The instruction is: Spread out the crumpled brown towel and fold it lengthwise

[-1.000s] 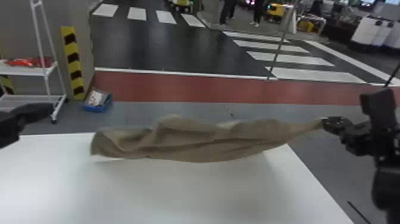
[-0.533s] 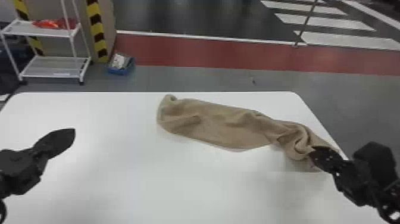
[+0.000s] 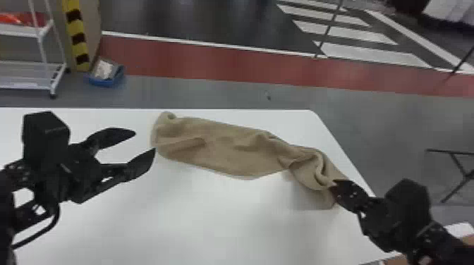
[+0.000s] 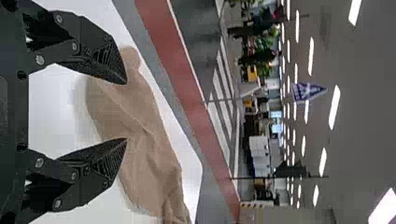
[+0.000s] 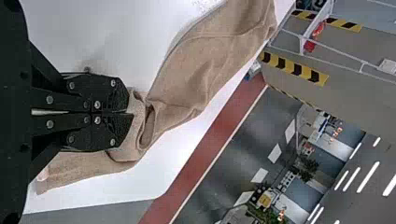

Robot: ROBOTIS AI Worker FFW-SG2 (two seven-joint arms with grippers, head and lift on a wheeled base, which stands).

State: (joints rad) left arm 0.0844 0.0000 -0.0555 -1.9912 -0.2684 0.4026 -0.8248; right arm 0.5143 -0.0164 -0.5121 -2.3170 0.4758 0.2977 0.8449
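Note:
The brown towel (image 3: 225, 148) lies creased in a long strip on the white table, bunched at its right end. Just left of its left end, my left gripper (image 3: 145, 141) stands open with nothing between its fingers. My right gripper (image 3: 335, 186) is shut on the bunched right end. From the left wrist, the open left gripper (image 4: 126, 111) has the towel (image 4: 149, 154) beyond its fingertips. In the right wrist view, the right gripper (image 5: 130, 113) pinches the towel (image 5: 196, 74), and a flap of cloth extends past the fingers.
The white table (image 3: 197, 225) has its far edge behind the towel and its right edge beside the right gripper. On the floor beyond stand a white shelf rack (image 3: 42, 35) and a blue box (image 3: 105, 81). My right arm shows at the lower right corner.
The towel, earlier stretched out above the table from the right gripper, has come down onto it. The right gripper has lowered, still holding its end. My left gripper has moved right, toward the towel.

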